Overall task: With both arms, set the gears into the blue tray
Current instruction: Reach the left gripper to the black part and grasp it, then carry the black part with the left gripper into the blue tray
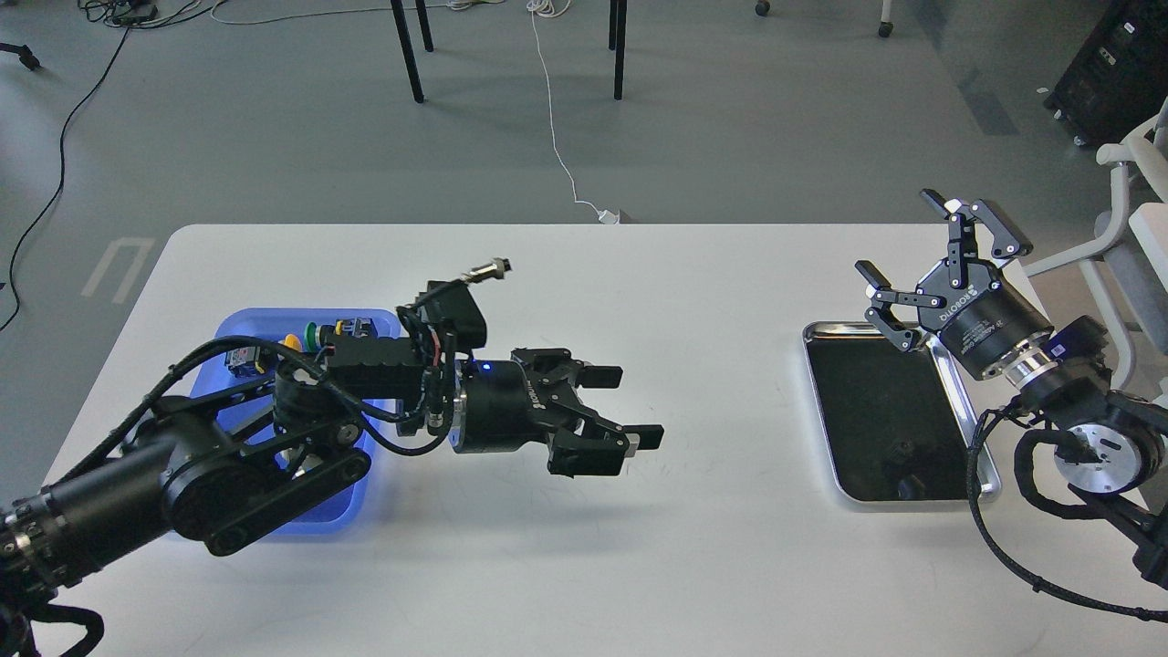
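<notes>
My left arm reaches right across the middle of the table. Its gripper (639, 406) is open, fingers pointing right, well above the white tabletop. No gear shows on the tabletop; the lower finger (593, 452) covers the surface beneath it. The blue tray (239, 325) lies at the left, mostly covered by my left arm. My right gripper (923, 258) is open and held up over the far corner of the metal tray, with nothing between its fingers.
The silver-rimmed metal tray (991, 482) with a black inside lies at the right; a small dark piece (903, 450) sits in it, too dim to identify. Coloured push-button switches (310, 338) lie at the back of the blue tray. A white chair (1131, 228) stands off the right edge.
</notes>
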